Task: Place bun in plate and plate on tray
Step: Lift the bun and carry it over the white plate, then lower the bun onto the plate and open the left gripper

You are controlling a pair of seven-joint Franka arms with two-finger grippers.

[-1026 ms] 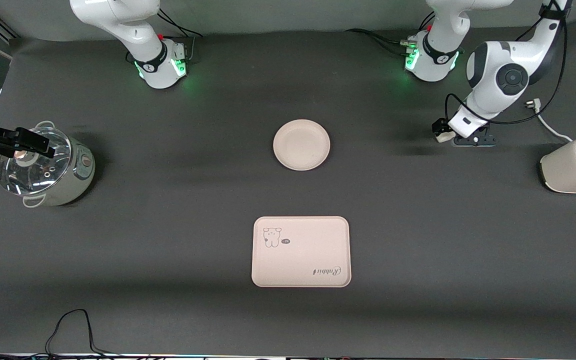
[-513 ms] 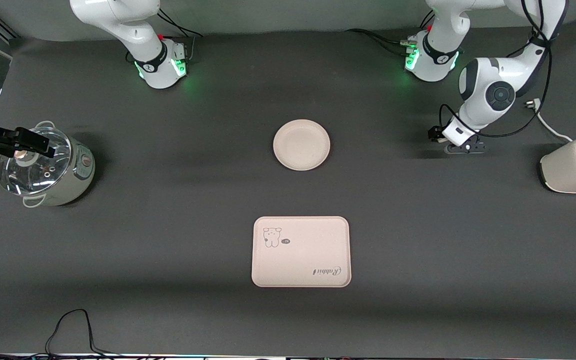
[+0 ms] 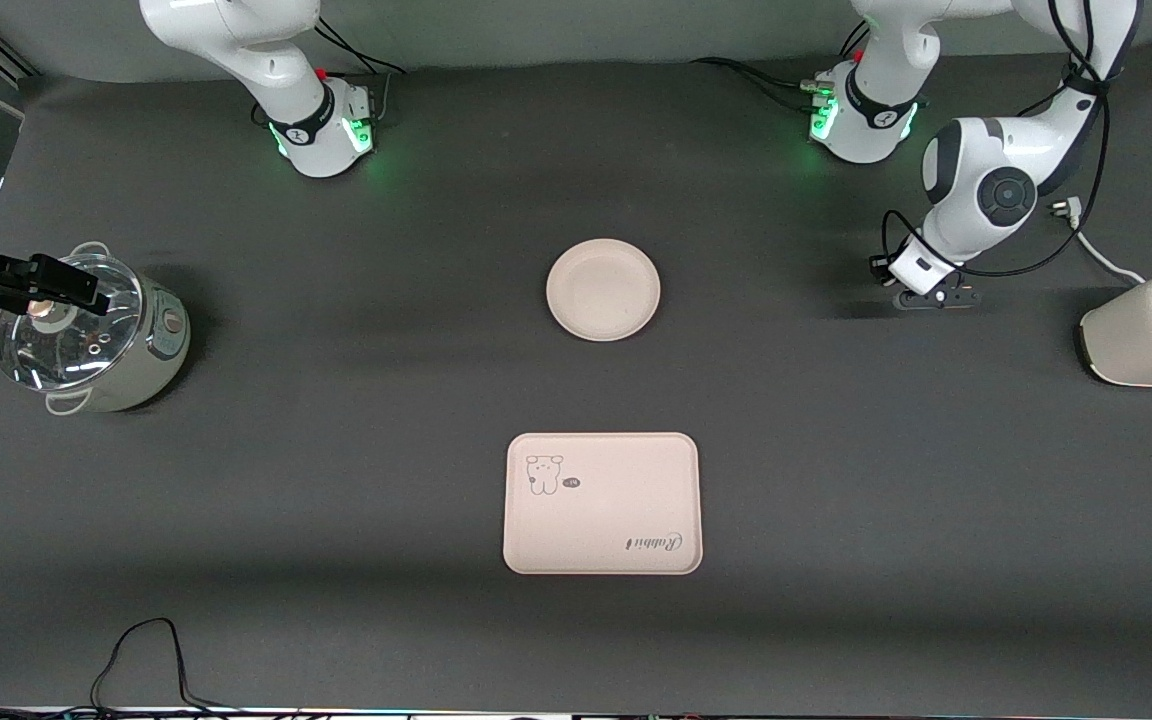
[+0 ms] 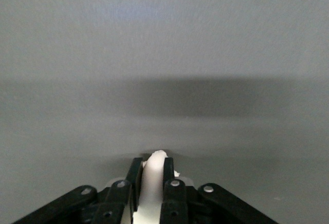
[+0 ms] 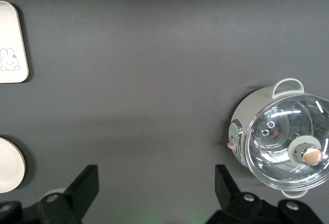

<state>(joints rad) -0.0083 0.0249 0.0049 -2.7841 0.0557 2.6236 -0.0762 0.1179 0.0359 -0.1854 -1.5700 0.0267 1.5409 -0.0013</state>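
Our left gripper [image 4: 152, 183] pinching small white bun [image 4: 152, 175] near white toaster [image 3: 1151, 330]; right gripper [image 5: 157, 190] wide over pot [image 5: 282, 142].

Even, diffuse overhead lighting; dark grey table cloth [image 3: 336, 450] rendered without hot spots. Soft broad shadow bands across cloth, one just nearer the front camera than the tray [image 3: 603, 503]. Green glow at both arm bases, spilling onto cloth. Specular streaks on glass pot lid [image 5: 288, 142]. Left wrist view pale, washed, low in contrast, one wide blurred shadow band; near fingers [image 4: 175, 198] slightly soft. Front view sharp throughout.
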